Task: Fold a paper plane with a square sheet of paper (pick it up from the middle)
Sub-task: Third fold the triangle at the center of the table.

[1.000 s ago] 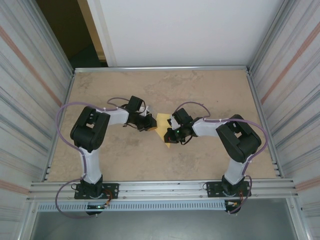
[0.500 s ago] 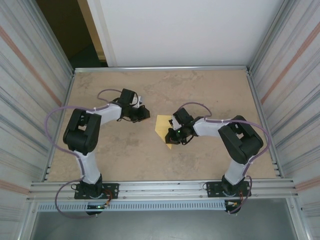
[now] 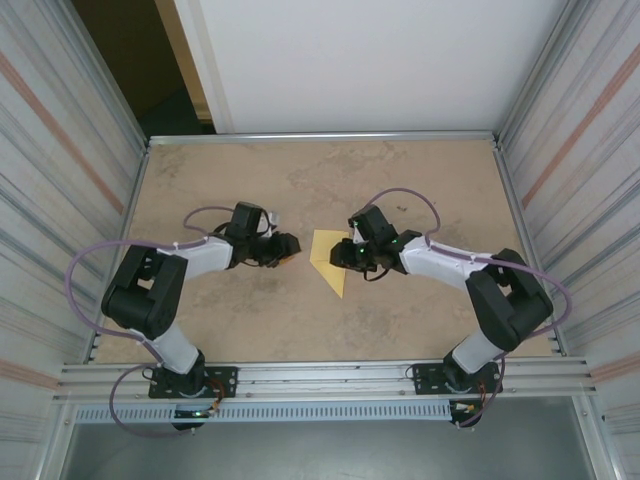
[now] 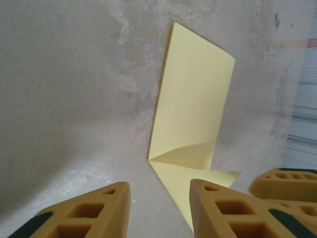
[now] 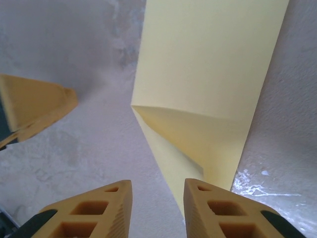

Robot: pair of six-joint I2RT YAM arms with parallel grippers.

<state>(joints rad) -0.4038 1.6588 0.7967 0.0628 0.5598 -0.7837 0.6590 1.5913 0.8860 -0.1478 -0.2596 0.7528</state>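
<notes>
The pale-yellow sheet of paper [image 3: 330, 265] lies flat at the middle of the table, folded into a long narrow shape with a point toward the near edge. In the left wrist view the paper [image 4: 193, 99] shows a diagonal flap, and its tip reaches beside my right finger [image 4: 223, 208]. My left gripper [image 3: 290, 247] [image 4: 158, 201] stands open just left of it, holding nothing. My right gripper [image 3: 348, 256] [image 5: 157, 198] is open at the paper's right edge, low over the paper [image 5: 208, 74], with nothing between its fingers. Each wrist view catches the other gripper's orange finger [image 4: 282, 181] [image 5: 34, 106].
The tan table [image 3: 400, 180] is fenced by corrugated metal walls on the left [image 3: 60, 200] and right [image 3: 580, 180]. A white panel [image 3: 360, 60] stands behind it, and an aluminium rail [image 3: 320, 378] carrying both arm bases runs along the near edge.
Both grippers have opened and let go of the paper. The left gripper pulled back slightly to the left; the right gripper shifted slightly up. The paper lies free on the table.
</notes>
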